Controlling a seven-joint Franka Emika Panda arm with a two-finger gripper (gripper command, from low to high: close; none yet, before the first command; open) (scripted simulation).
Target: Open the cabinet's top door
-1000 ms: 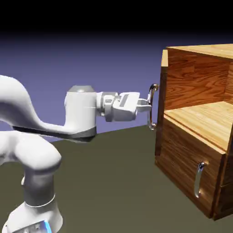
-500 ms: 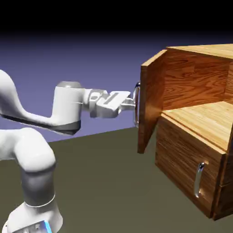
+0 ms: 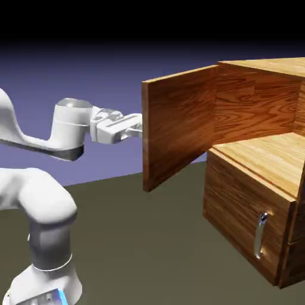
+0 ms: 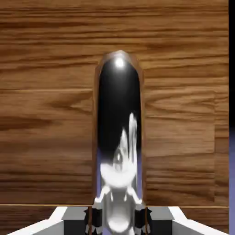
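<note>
Exterior view: rendered, sharp, no blur. Backdrop grades from black at top to blue-violet. White arm (image 3: 36, 196) evenly lit; counter (image 3: 149, 238) dull olive, no distinct cast shadows. Hand view: handle (image 4: 119, 137) mirror-dark, bright glare spot near its top; wood grain slightly soft.

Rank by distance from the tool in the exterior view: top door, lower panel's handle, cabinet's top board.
1. top door: against the tool, swung open.
2. cabinet's top board: upper right, behind the door.
3. lower panel's handle: lower right, farthest.
</note>
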